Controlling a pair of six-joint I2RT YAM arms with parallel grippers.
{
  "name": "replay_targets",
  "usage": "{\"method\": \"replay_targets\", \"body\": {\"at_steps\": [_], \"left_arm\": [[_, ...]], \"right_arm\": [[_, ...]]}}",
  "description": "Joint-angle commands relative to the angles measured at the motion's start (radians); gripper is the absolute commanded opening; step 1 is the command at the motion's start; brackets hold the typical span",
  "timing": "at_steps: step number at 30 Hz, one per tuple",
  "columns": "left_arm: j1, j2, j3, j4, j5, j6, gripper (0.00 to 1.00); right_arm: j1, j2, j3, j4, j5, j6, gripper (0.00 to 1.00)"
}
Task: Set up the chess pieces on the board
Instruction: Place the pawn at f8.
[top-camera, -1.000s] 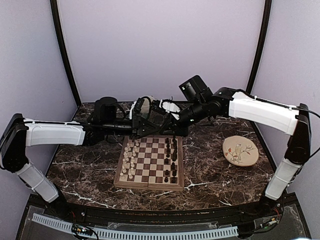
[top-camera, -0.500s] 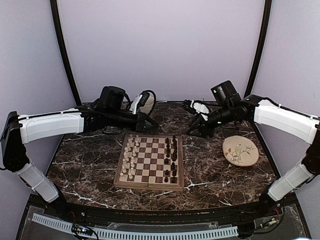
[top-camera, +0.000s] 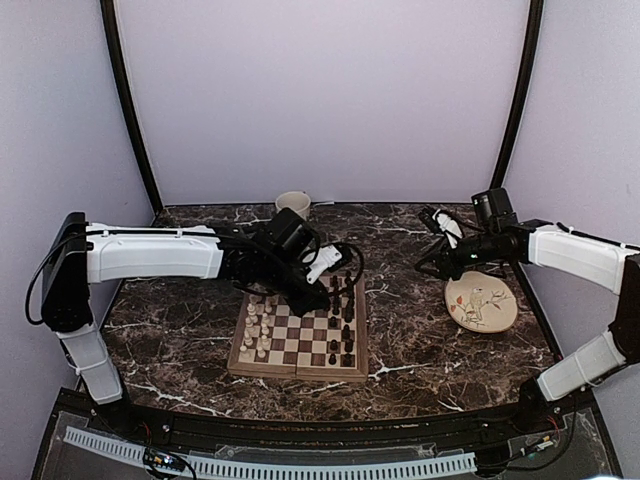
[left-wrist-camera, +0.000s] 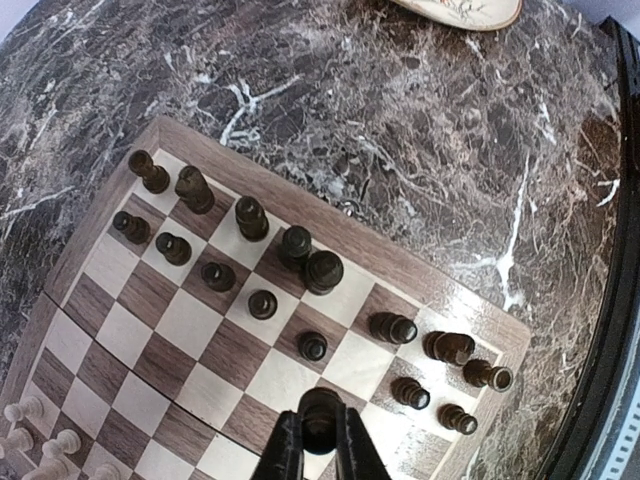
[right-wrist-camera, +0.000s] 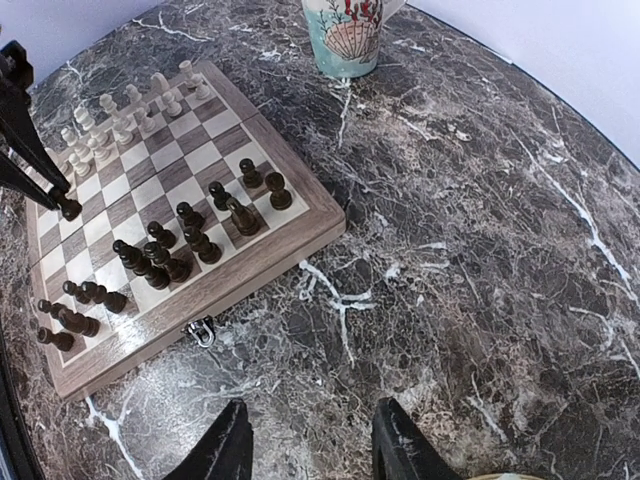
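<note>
My left gripper (left-wrist-camera: 320, 425) was clamped on a dark piece (left-wrist-camera: 320, 406) over the board (top-camera: 298, 372), where the remaining chess pieces (top-camera: 262, 320) stood. My right gripper (right-wrist-camera: 312, 412) hung with fingers apart near the plate (top-camera: 481, 303). I couldn't see inside the cup (top-camera: 293, 203).

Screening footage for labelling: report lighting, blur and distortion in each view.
Top external: soft even light, no glare, chess pieces tiny. Left wrist: sharp, wide lens bows the board; left end effector grips a dark piece. Right wrist: sharp, faint sheen on the table, right end effector dark at the bottom edge.
</note>
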Motion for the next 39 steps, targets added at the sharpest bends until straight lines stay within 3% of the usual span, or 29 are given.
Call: {"method": "replay_targets", "body": {"at_steps": [1, 19, 39], "left_arm": [[-0.030, 0.027, 0.060, -0.080, -0.056, 0.111, 0.06], [-0.073, 0.140, 0.131, -0.138, 0.020, 0.181, 0.06], [-0.083, 0.207, 0.174, -0.167, 0.012, 0.189, 0.06]], "right_arm": [[-0.006, -0.028, -0.012, 0.072, -0.035, 0.011, 0.41], [-0.006, -0.014, -0.010, 0.070, -0.043, 0.002, 0.41], [-0.006, -0.012, -0.012, 0.066, -0.040, -0.007, 0.41]]}}
